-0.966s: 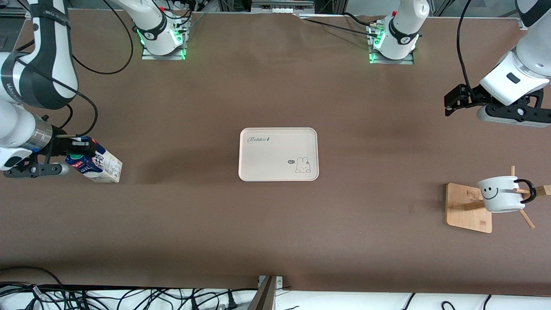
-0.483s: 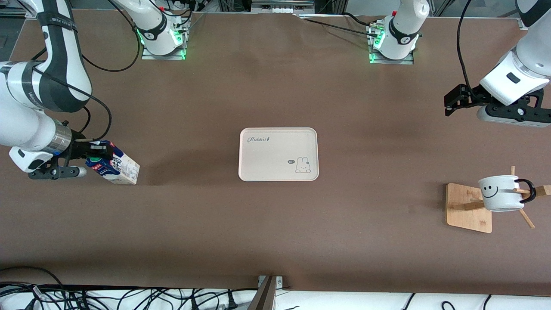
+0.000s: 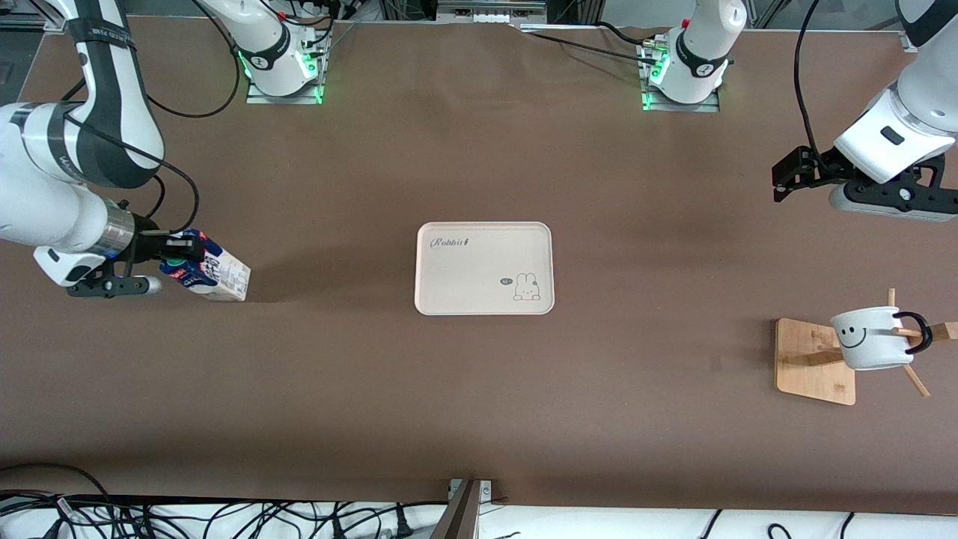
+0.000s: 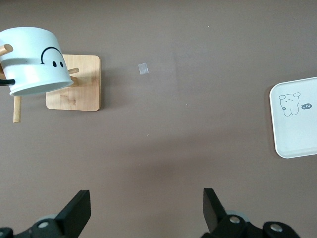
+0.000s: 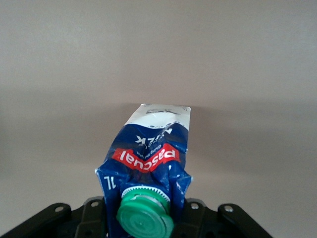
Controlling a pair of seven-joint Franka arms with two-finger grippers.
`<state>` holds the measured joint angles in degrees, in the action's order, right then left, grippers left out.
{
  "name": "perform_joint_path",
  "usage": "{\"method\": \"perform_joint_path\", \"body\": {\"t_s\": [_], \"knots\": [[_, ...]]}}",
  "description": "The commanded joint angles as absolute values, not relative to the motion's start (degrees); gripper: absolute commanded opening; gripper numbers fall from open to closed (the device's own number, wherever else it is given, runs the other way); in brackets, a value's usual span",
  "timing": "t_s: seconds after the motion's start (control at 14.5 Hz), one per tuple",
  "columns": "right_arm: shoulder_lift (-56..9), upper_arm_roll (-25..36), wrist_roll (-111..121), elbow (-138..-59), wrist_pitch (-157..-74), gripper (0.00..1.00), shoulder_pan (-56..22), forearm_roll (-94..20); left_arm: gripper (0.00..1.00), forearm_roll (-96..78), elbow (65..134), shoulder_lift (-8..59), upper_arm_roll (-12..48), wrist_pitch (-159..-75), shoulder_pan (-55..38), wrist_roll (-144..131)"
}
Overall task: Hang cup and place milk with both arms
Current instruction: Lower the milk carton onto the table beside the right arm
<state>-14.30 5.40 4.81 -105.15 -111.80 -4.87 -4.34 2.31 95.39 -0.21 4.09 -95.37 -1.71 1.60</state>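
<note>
My right gripper [image 3: 177, 256] is shut on the top of the milk carton [image 3: 212, 272], blue and white with a green cap, and holds it tilted above the table near the right arm's end. In the right wrist view the milk carton [image 5: 148, 158] fills the jaws, cap toward the camera. The white smiley cup [image 3: 868, 338] hangs by its black handle on a peg of the wooden rack [image 3: 814, 361]; it also shows in the left wrist view [image 4: 34, 60]. My left gripper [image 3: 786, 177] is open and empty, up over the table by the left arm's end [image 4: 146, 210].
A cream tray [image 3: 485, 268] with a rabbit print lies at the table's middle; its corner shows in the left wrist view [image 4: 297, 119]. A small pale scrap [image 4: 143, 69] lies on the brown table beside the rack. Cables lie along the table's near edge.
My right gripper has carried the milk carton toward the tray. The left arm and the cup have not moved.
</note>
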Motion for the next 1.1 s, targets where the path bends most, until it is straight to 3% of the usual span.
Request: {"method": "perform_joint_path", "body": {"t_s": [0.0, 0.48, 0.62, 1.03], "knots": [[-12.8, 3.5, 3.9, -109.7, -116.1, 0.4, -3.5, -3.8, 1.0, 3.5, 93.4, 0.6, 4.2, -93.9, -1.8, 2.3], [-14.3, 3.5, 4.6, -113.3, -122.6, 0.43, -3.3, -3.8, 1.0, 3.5, 93.4, 0.5, 4.2, -93.9, -1.8, 2.3], [-14.5, 3.5, 4.6, -113.3, -123.0, 1.0, -3.2, -3.9, 1.0, 3.5, 93.4, 0.6, 4.2, -93.9, -1.8, 2.3], [-12.2, 3.5, 4.9, -111.7, -120.2, 1.0, -3.1, -3.9, 1.0, 3.5, 93.4, 0.6, 4.2, -93.9, -1.8, 2.3]]}}
